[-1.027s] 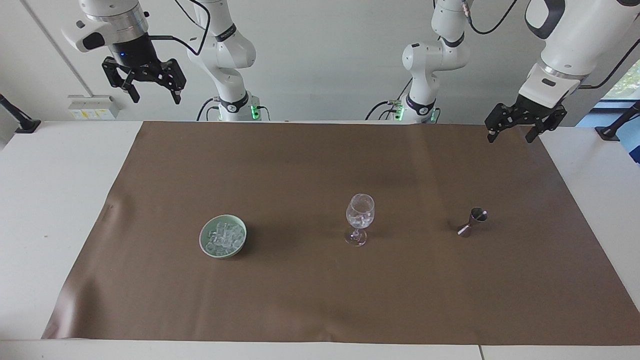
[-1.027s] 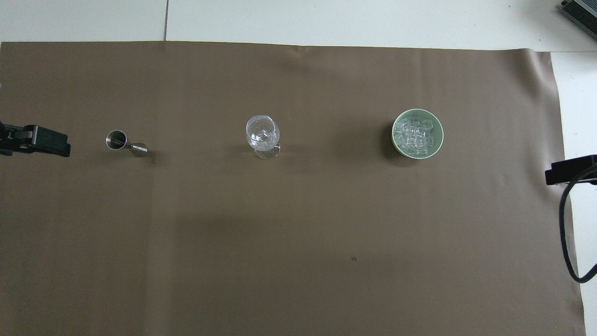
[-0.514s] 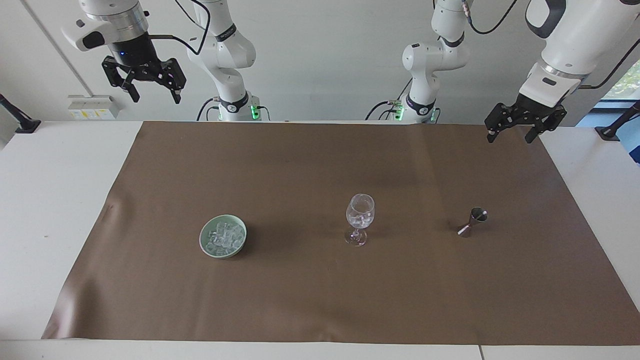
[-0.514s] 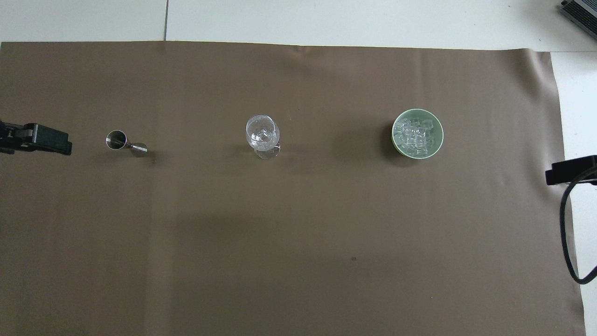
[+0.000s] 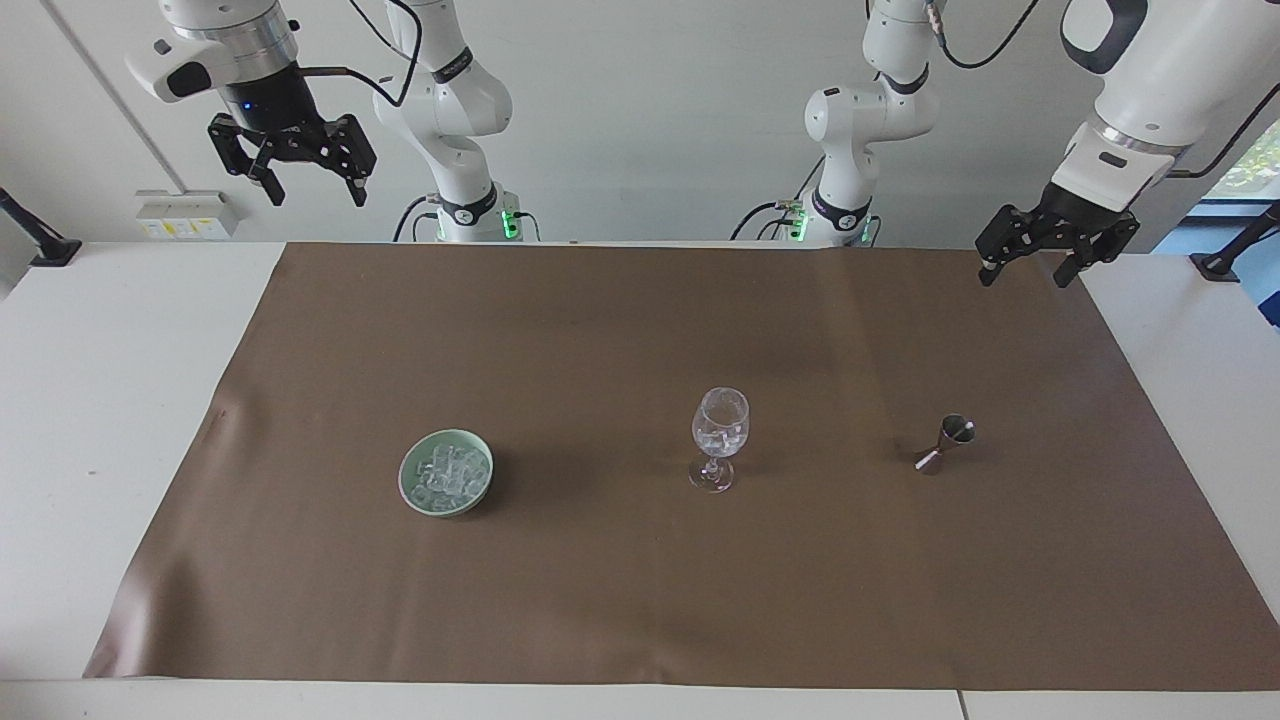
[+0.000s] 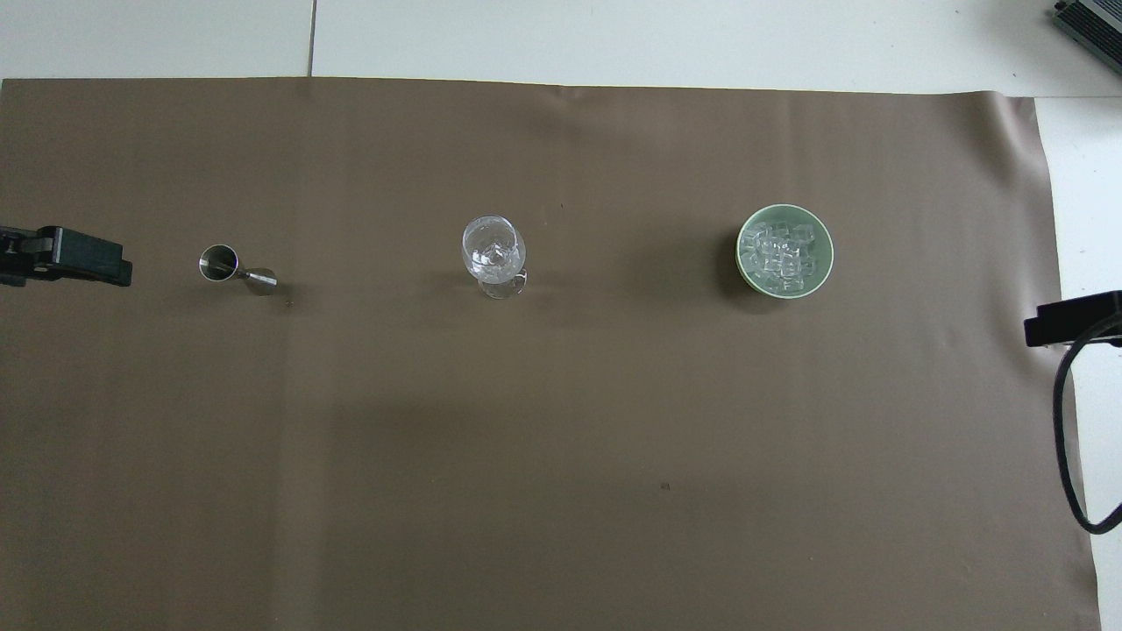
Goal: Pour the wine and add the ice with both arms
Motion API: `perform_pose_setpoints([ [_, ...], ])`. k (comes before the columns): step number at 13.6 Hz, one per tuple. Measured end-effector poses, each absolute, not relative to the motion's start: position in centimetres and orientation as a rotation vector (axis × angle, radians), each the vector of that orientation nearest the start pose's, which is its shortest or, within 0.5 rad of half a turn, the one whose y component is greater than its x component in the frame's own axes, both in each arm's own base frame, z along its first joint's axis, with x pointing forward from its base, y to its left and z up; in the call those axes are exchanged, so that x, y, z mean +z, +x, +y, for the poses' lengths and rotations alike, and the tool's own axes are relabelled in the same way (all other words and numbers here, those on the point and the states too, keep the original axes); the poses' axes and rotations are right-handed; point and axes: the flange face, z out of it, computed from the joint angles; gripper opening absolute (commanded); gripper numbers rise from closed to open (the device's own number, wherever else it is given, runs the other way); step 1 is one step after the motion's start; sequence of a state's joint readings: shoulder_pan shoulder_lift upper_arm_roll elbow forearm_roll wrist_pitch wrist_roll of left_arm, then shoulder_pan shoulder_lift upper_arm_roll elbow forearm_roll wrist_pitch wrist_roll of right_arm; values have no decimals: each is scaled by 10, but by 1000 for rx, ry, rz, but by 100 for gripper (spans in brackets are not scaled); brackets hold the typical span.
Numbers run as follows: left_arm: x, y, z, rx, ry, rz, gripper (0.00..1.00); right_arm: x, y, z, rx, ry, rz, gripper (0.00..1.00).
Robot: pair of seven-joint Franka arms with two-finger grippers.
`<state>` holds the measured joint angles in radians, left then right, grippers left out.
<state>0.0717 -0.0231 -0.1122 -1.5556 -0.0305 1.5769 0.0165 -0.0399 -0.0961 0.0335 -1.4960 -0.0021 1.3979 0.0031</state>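
Jigger [image 5: 945,444] of dark metal stands on the brown sheet [image 5: 640,600] toward the left arm's end of the white counter [image 5: 100,400], a clear wine glass [image 5: 719,437] mid-sheet, and ice [image 5: 447,472] fills a pale green bowl [image 5: 410,488] toward the right arm's end. Both tools hang empty with fingers spread: left tool [image 5: 1034,267] over the sheet's corner, right tool [image 5: 312,190] high against the pale wall [image 5: 650,120].

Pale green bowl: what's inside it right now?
The pale green bowl holds a heap of clear ice cubes. The cubes cover its bottom, so nothing beneath them can be seen.
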Motion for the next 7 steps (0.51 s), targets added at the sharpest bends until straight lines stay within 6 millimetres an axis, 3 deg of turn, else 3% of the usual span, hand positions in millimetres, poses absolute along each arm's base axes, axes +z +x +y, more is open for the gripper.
perform_pose_setpoints([
  [3,663,536,-26,-114,-3163,90,100,695,504,-5,2,-3143,59,100],
  [7,663,535,-27,-115,-3163,90,100,698,502,-9,-6,-3138,173,100],
])
